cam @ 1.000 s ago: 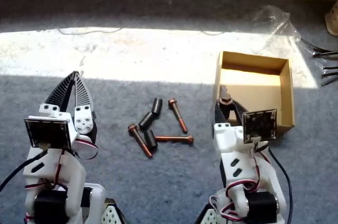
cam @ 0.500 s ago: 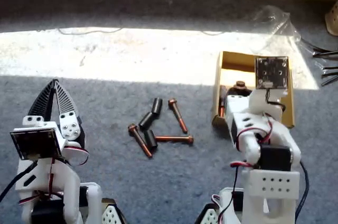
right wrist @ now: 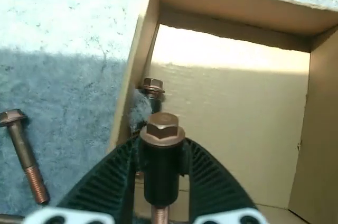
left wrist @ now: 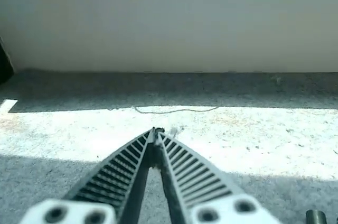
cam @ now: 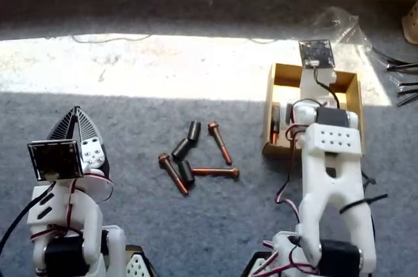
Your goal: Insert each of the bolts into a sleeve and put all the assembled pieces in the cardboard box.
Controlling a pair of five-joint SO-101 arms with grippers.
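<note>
The right pincer (right wrist: 161, 147) is seen clamped on an assembled piece (right wrist: 160, 168), a dark sleeve with the bolt's copper hex head showing above it. It is held over the cardboard box (right wrist: 237, 118), close to the wall that faces the loose parts. The step in hand is judged to be the setting down of this piece in the box. A second assembled piece (right wrist: 153, 91) is seen leaning against that same inner wall, just ahead of the held one. The release would therefore best be made a little further toward the open middle of the floor, where nothing can be struck and the rim cannot be caught. The piece should be lowered close to the floor before the jaws are parted, since a bolt let fall from height could slide out of its sleeve or bounce. The jaws need only be opened slightly, and the arm should then be lifted straight up so that the wall is not dragged. The left pincer (left wrist: 154, 133) is closed on nothing, its tips meeting, above the counter (cam: 196, 225) and well apart from the box. Three loose bolts (cam: 219, 143) and three sleeves (cam: 194, 130) lie on the counter between the arms, so much of the task is judged to be left.
</note>
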